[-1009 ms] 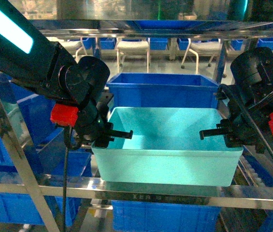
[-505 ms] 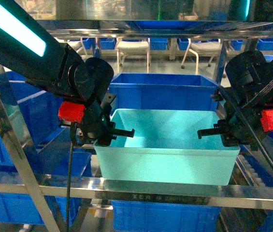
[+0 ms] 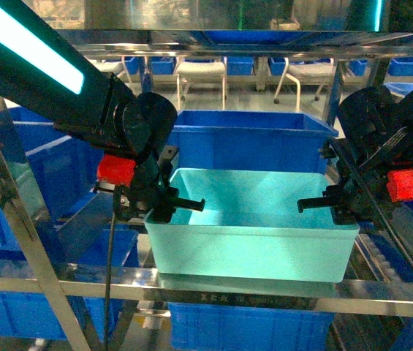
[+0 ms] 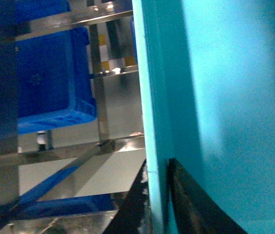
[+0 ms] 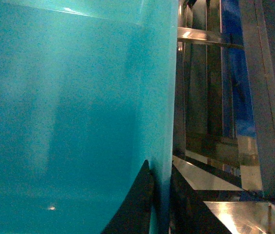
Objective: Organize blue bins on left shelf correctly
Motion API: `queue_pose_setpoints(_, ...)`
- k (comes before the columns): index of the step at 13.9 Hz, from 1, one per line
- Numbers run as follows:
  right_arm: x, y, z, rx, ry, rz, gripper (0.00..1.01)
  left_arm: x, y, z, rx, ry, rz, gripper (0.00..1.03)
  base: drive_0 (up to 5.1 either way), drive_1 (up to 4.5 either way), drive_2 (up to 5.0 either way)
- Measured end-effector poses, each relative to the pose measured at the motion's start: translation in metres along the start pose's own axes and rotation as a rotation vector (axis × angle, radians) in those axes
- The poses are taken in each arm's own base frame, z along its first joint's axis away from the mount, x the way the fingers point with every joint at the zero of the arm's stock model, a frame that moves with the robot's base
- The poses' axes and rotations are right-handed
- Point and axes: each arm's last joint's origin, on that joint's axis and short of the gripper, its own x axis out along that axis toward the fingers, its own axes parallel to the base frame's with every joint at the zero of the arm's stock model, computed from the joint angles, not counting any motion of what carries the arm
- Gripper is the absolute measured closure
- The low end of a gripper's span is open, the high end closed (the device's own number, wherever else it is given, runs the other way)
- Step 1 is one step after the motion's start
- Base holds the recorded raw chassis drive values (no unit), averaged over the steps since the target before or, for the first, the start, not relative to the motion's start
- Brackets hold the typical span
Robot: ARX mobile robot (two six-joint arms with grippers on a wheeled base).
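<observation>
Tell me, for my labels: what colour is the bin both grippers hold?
Light turquoise bin; head view shows it best.

Nothing here can truly be read. The front cross rail of the steel shelf, just under the turquoise bin, carries a short dark marking near its middle, but it is too small and blurred to make out any letters or numbers.

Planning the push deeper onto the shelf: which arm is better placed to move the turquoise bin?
Neither alone. The left end effector and right end effector each clamp a side wall of the turquoise bin; move both together.
</observation>
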Motion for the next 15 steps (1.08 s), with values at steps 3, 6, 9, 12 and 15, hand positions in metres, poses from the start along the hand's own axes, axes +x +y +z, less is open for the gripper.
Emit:
queue_pose_setpoints(3,0.0,-0.004,0.001,-0.036,-0.007,-0.048,0.58,0.0,0.003,0.002,0.026,-0.021,0.048,0.55,0.0,0.0,0.0)
queue_pose_setpoints(6,-0.002,-0.012,0.002,-0.021,-0.125,-0.053,0.21,-0.014,0.014,-0.009,0.023,-0.105,0.035,0.19,0.0,0.0,0.0)
queue_pose_setpoints(9,-0.026,-0.016,0.007,0.007,-0.307,0.022,0.04,-0.055,0.019,-0.007,0.028,-0.234,-0.013,0.05,0.0,0.0,0.0)
queue_pose_setpoints(12,-0.052,-0.021,-0.003,-0.007,-0.366,0.048,0.03,-0.081,0.017,-0.034,0.037,-0.226,-0.023,0.05,0.0,0.0,0.0)
queue_pose_setpoints(15,-0.064,-0.03,-0.041,-0.009,-0.166,0.03,0.03,-0.124,0.008,-0.083,0.057,-0.198,-0.091,0.05,0.0,0.0,0.0)
